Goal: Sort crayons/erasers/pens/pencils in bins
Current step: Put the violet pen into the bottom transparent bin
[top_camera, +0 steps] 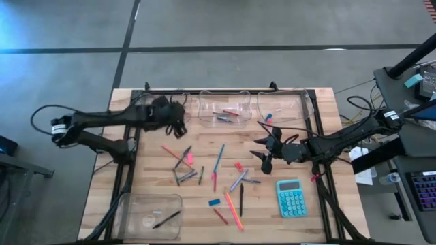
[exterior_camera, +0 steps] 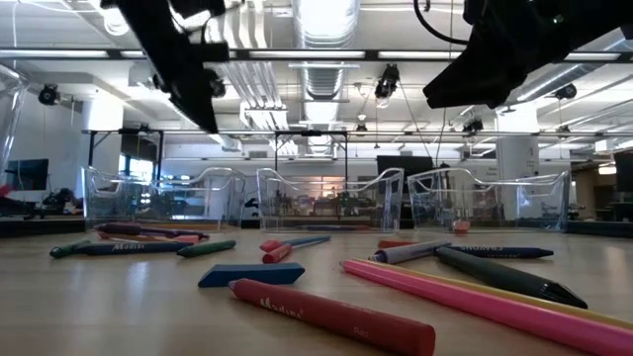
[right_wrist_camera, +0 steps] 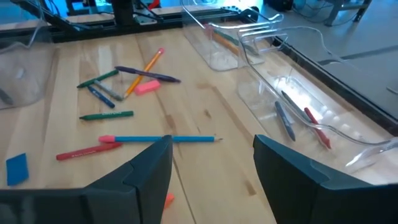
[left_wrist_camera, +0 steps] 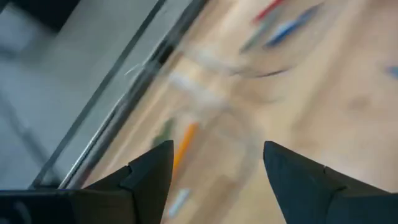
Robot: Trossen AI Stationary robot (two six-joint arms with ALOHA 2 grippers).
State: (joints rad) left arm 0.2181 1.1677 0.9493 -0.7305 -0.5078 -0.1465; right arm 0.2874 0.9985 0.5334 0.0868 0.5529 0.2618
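The loose writing things lie scattered over the middle of the wooden worktop (top_camera: 157, 184), to the picture-left of the teal calculator (top_camera: 291, 198). Among them are long thin pencils, one blue (top_camera: 219, 158) and one orange-pink (top_camera: 234, 209) lying nearer the calculator; a slim black pen (top_camera: 241, 199) beside the orange-pink one, on the calculator side; short stubby crayons, one grey (top_camera: 237, 181) and one dark red (exterior_camera: 331, 316) that the low view shows nearest its camera; and small flat erasers, a blue one (top_camera: 214, 202) and a pink one (top_camera: 190, 158) farther from the calculator.

Four clear bins with rounded corners stand at the edges. Three are in a row along the far edge from the calculator: the middle one (top_camera: 227, 109) holds red and grey sticks, the one (top_camera: 285, 105) closest above the calculator holds a few small coloured pieces, and the third (top_camera: 160, 109) sits under the left arm. The fourth bin (top_camera: 151, 215) stands at the near edge, well away from the calculator, with one dark pen (top_camera: 167, 219) inside.

The left pincer (top_camera: 178, 128) hangs over that third bin, fingers spread wide with nothing between them; its wrist view is blurred, showing an orange stick below. The right pincer (top_camera: 264, 155) hovers just beyond the calculator, fingers wide apart and empty.
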